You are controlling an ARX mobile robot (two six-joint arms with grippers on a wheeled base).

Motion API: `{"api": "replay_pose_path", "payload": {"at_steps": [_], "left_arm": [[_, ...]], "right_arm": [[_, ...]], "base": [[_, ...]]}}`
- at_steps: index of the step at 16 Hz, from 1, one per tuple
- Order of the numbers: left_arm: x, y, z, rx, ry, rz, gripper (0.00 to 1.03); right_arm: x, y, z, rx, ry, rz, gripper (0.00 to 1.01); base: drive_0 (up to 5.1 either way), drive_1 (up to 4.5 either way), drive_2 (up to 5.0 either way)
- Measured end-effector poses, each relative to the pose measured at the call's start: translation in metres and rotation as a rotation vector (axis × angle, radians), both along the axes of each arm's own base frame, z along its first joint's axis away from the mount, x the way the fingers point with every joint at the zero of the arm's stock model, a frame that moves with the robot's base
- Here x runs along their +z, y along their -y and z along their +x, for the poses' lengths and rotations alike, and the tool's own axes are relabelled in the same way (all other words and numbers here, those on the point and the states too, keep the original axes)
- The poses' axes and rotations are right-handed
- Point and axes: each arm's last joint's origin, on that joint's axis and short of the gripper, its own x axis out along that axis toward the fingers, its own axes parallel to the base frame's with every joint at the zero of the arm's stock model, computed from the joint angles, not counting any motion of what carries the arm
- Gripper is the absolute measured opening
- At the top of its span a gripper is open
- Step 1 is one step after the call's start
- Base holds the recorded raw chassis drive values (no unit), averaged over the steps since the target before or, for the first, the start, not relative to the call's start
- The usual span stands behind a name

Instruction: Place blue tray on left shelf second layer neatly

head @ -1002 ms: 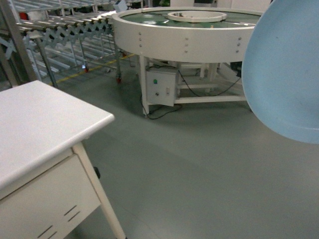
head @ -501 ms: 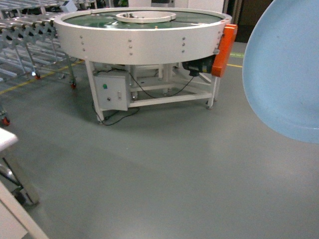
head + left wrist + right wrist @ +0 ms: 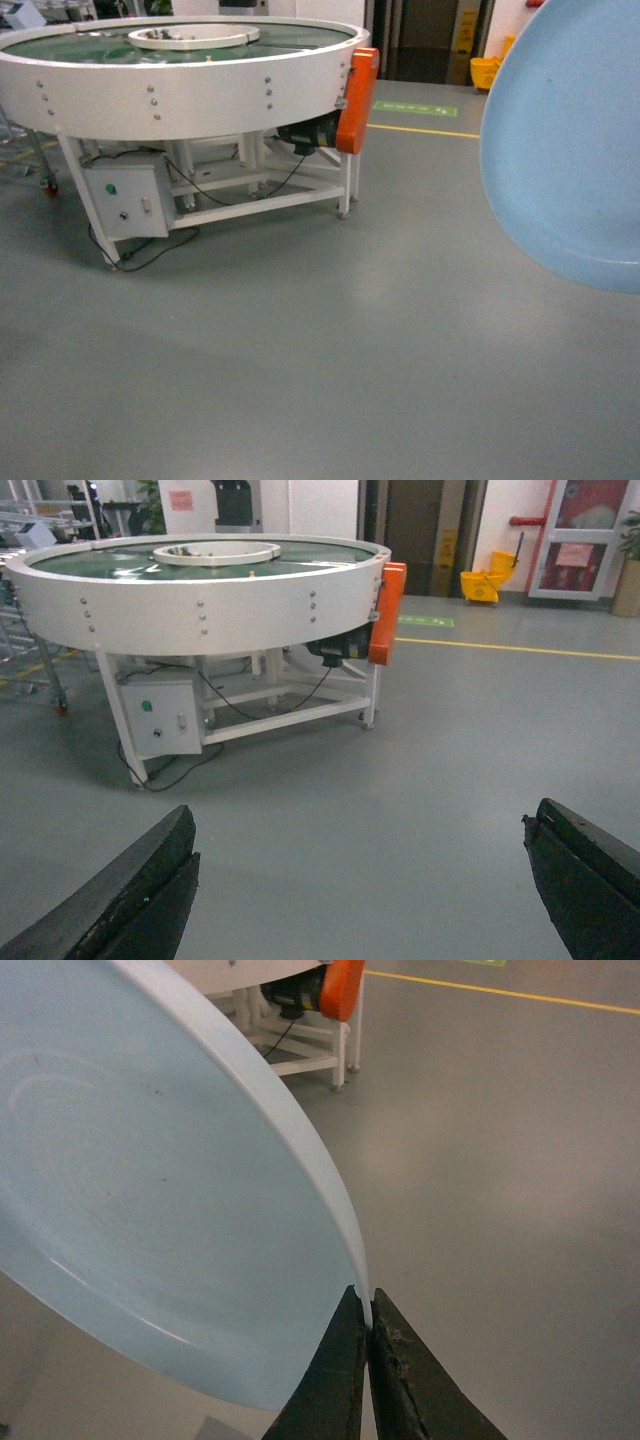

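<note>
The floor [image 3: 330, 370] is smooth grey, with a slight shine, and it fills most of the room in front of the robot. On the left stands one large round white machine with a green top [image 3: 180, 70]; it rests on a white metal frame. One small white control box with a green button [image 3: 128, 198] hangs on this frame, and black cables [image 3: 150, 258] fall from it to the floor. One orange cover [image 3: 357, 100] is fixed on the right side of the round machine, beside a dark motor. Further back, a yellow line [image 3: 510, 648] crosses the floor, and one yellow mop bucket [image 3: 482, 584] stands near the wall by a dark doorway.

The left hand [image 3: 360, 880] is low and points forward over the bare floor. Its two black fingers [image 3: 130, 895] are spread wide, one at each lower corner of the left wrist view, and nothing is between them.

The right hand [image 3: 366, 1335] is raised. Its two dark fingers [image 3: 335, 1375] are pressed together on the rim of the one pale sky-blue smooth plastic oval tray [image 3: 150, 1180], pinching the thin edge. The tray is in the air, tilted steeply so its hollow side faces the wrist camera, and in the head view it covers the upper right corner [image 3: 570, 140]. It touches only the right hand.
</note>
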Motion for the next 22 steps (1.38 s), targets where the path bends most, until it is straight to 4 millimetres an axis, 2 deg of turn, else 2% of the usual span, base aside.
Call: {"api": "replay_pose_path", "payload": {"at_steps": [3, 22], "left_arm": [[0.0001, 0.0, 0.0, 0.002, 0.001, 0.0, 0.98], [0.0003, 0.0, 0.0, 0.001, 0.003, 0.0, 0.98]], "right_arm": [[0.0008, -0.0006, -0.0001, 0.004, 0.007, 0.0, 0.02], [0.0004, -0.0004, -0.0002, 0.003, 0.004, 0.0, 0.02]], "base": [[-1.6, -1.55, -1.6], [1.3, 0.41, -6.6]]}}
